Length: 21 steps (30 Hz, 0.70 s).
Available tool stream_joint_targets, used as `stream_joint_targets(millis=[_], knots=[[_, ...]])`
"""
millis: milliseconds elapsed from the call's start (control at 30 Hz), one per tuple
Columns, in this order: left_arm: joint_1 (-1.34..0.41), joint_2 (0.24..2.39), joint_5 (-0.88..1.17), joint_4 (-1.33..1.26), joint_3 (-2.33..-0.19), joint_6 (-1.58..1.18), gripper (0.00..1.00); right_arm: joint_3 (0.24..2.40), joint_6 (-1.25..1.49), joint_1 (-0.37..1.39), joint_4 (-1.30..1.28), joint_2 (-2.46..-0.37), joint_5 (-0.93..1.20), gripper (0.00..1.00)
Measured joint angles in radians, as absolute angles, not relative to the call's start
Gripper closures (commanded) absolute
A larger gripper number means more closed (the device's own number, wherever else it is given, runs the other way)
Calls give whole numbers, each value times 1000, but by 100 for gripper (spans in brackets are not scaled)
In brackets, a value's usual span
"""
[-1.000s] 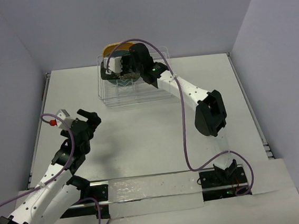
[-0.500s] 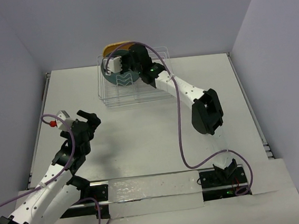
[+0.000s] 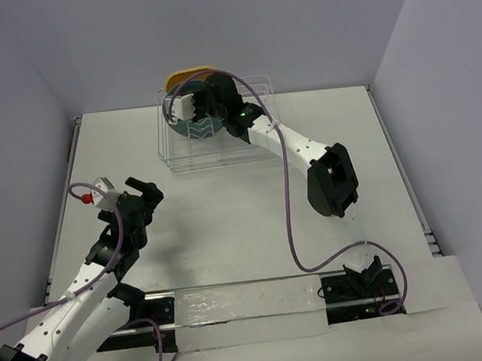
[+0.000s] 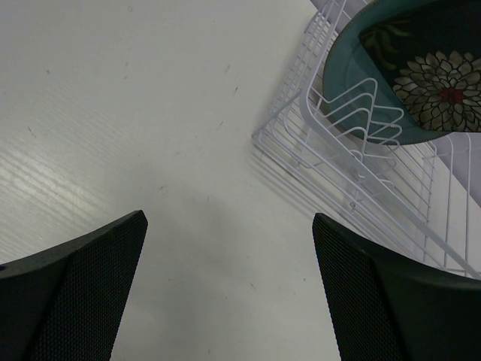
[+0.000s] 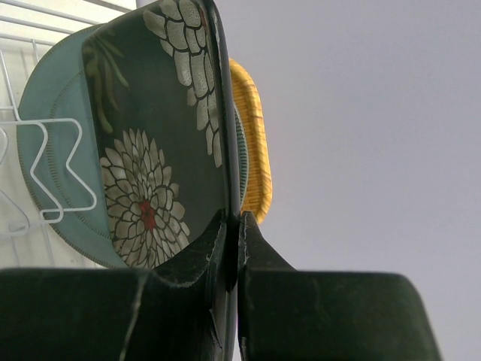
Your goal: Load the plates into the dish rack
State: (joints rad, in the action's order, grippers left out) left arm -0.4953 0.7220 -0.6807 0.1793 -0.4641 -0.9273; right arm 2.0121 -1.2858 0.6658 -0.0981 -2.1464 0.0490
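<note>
Currently the step in hand is seating the floral plate in the dish rack; proceed as follows.

1. Left gripper [image 4: 228, 226]: nearest the bases, it hangs over the bare table [image 3: 228, 224] with its jaws spread wide and nothing between them, well apart from the dish rack [image 4: 361, 188]. Leave it there, out of the way of the rack.

2. Right gripper [image 5: 231, 226]: reaching across to the far side of the table, it is clenched on the rim of the dark floral plate [image 5: 150, 150], which stands nearly upright inside the rack.

3. Placement: the floral plate sits just in front of the teal plate [image 5: 52, 113], with the orange-tan plate [image 5: 252, 135] behind both. Whether its lower edge rests between the wavy dividers [image 4: 353, 105] cannot be told.

4. Recommended action: lower until the lower edge bottoms out in a divider slot, then release slowly. Withdraw straight up and back, avoiding the wires.

5. Caution: releasing early may let the plate tip against the teal plate. The small yellow plate can be made out at the back of the rack.
</note>
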Motion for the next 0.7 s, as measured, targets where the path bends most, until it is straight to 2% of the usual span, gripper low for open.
stream_joint_targets(millis=[700], knots=[[-495, 719, -637, 171, -464, -920, 1, 1968, -1299, 713, -153, -2073, 43, 100]])
